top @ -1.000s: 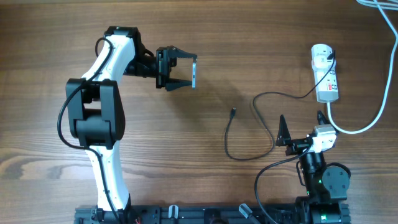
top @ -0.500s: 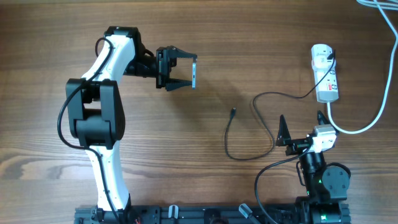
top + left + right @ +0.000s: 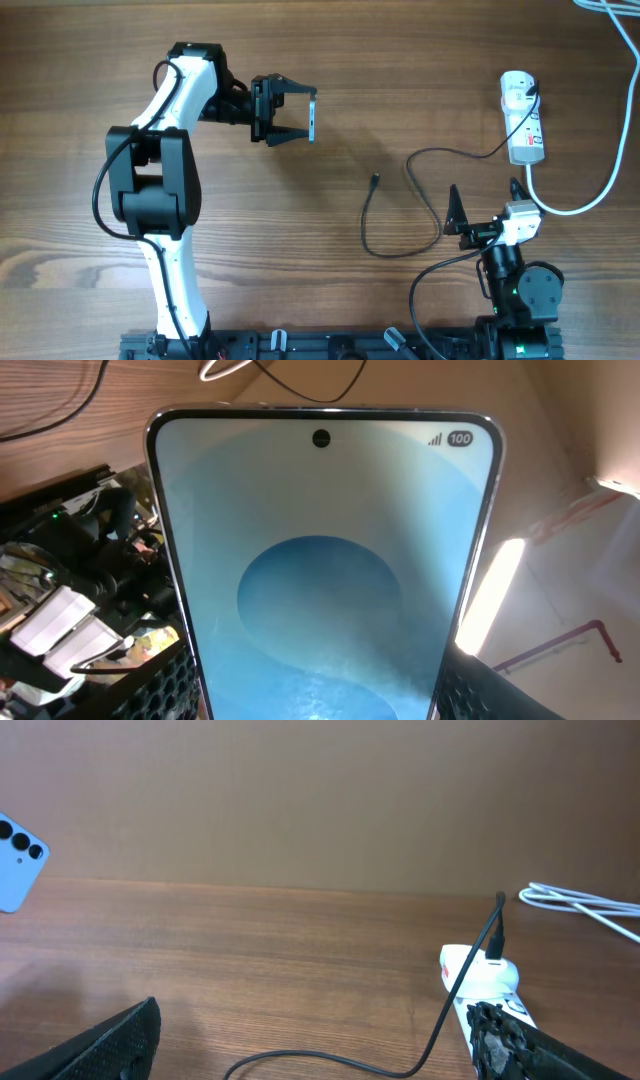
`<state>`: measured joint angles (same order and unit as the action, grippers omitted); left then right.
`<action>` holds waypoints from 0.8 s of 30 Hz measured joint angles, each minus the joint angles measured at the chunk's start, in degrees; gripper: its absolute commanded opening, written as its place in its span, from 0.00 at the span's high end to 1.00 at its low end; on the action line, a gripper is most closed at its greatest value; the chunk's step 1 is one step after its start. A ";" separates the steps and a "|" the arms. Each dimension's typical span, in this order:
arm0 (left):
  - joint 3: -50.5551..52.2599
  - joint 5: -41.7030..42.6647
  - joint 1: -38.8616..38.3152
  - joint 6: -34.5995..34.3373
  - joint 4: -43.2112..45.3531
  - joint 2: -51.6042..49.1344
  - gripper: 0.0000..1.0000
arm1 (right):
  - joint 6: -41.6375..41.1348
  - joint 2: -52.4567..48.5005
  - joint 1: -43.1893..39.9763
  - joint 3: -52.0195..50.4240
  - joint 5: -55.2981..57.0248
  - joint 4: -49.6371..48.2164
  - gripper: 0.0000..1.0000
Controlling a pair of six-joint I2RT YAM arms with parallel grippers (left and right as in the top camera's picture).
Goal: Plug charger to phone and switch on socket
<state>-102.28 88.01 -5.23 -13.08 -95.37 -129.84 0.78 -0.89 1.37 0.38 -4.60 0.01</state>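
No visible change since a second ago

1. Overhead: bright, even light; sharp; faint soft shadows on table [image 3: 420,60].
2. Left wrist: phone [image 3: 320,560] screen glowing; hard light patch at right; bg soft.
3. Right wrist: dimmer, warm; near fingers [image 3: 110,1045] blurry.

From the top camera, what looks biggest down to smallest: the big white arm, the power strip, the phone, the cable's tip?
1. Left arm
2. Power strip
3. Phone, seen edge-on, so just a thin sliver
4. Cable tip
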 measured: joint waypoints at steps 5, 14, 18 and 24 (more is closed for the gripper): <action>0.00 0.00 0.00 0.00 -0.44 0.00 0.34 | 0.02 0.00 0.00 0.00 -0.02 0.00 0.00; 0.00 0.00 0.00 0.00 -0.44 0.00 0.34 | -10.75 0.00 0.00 0.00 -4.48 -0.50 0.00; 0.00 0.00 0.00 0.00 -0.44 0.00 0.34 | -34.84 0.00 0.00 0.00 -6.75 -0.52 0.00; 0.00 0.00 0.00 0.00 -0.85 0.00 0.34 | -70.31 0.00 0.00 -0.04 -9.73 -3.96 0.00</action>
<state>-102.28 88.01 -5.23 -13.08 -96.23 -129.84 -69.54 -0.89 1.37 0.34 -14.33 -3.95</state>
